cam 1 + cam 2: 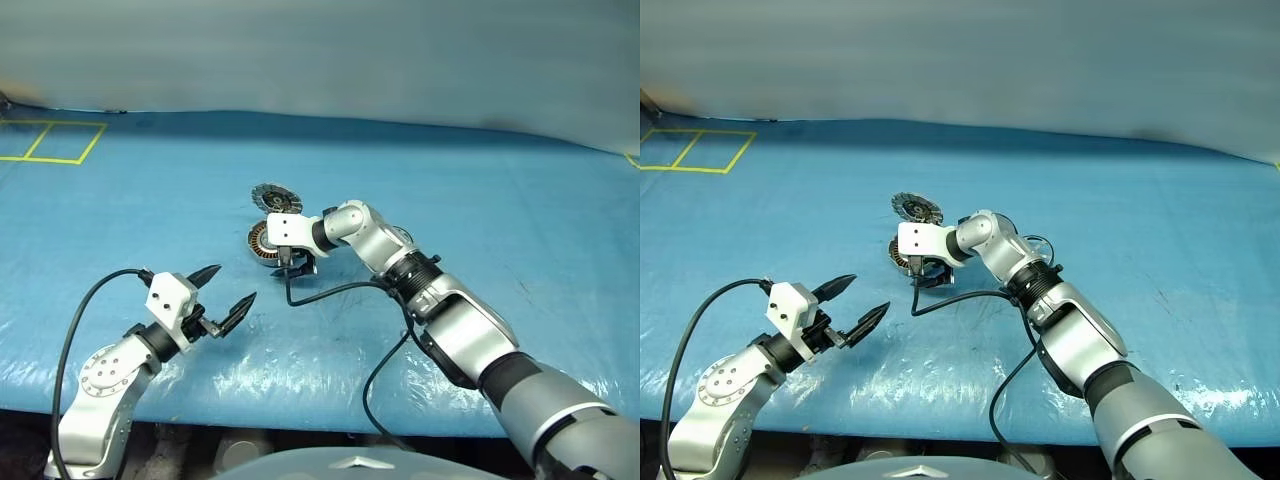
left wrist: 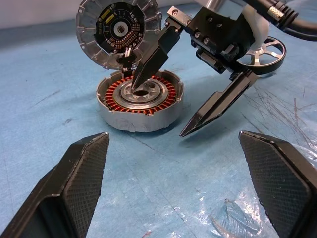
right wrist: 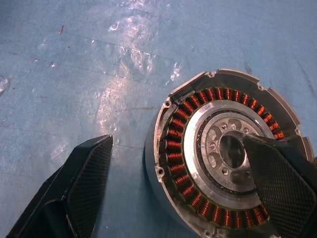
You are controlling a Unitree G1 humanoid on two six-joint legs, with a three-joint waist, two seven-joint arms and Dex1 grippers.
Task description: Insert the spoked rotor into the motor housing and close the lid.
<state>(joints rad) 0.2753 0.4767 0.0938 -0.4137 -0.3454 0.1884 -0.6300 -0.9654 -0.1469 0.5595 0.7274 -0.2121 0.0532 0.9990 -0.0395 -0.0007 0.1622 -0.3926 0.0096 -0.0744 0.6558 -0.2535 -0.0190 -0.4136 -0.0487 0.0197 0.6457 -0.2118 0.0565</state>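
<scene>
Lid (image 2: pixel 119 32) stands raised at the motor housing's (image 2: pixel 141 101) 12 o'clock; spoked rotor (image 2: pixel 265 52) at 3. Right fingers (image 2: pixel 153 59) spread, straddling the housing's rim; left fingers (image 1: pixel 230 316) spread, empty.

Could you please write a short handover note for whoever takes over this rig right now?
Left gripper: open, empty, hovering over the blue table cover, short of the parts.
Right gripper: open, empty, over the motor housing; one fingertip is over the housing's centre hole, the other is outside the rim.
The lid stands open, tilted up behind the housing.
The spoked rotor lies on the cover beside the housing, behind the right gripper.
Done: lid open, housing empty.
Left: pick up the rotor, seat it in the housing, close the lid.
</scene>
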